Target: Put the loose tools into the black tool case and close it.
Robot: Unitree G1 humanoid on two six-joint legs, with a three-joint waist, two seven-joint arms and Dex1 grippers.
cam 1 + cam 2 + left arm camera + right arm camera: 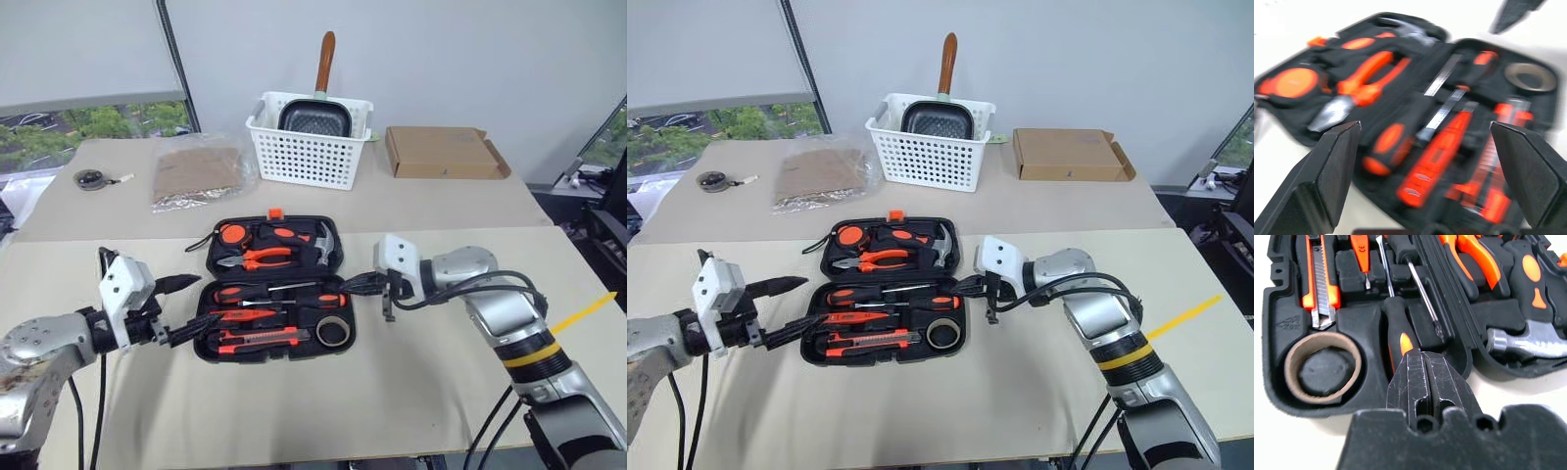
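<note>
The left gripper (pixel 181 308), nearest the camera, is being held with its two black fingers spread wide at the left edge of the black tool case (pixel 277 288), nothing between them. The case is lying open on the near table, its halves flat, the orange latch (pixel 275 212) at the far edge. The right gripper (pixel 358 284) is being held with its fingers pressed together on nothing, its tips at the right rim of the near half. The near half is being occupied by two orange-and-black-handled screwdrivers (pixel 284 294), a small tester screwdriver (pixel 1359 252), a red-and-black utility knife (pixel 257 340) and a grey tape roll (pixel 334 330); the far half is carrying the pliers (pixel 257 258) and hammer (pixel 318 247). All loose tools are being judged as stowed, with only the closing remaining. The case is being judged as rigid moulded plastic, moderately heavy once loaded, smooth and likely slippery under the fingertips. A push under the far lid's rim near the latch is being judged the best hold, with the near half steadied against sliding. Any tool sitting proud of its recess is likely to block the lid.
</note>
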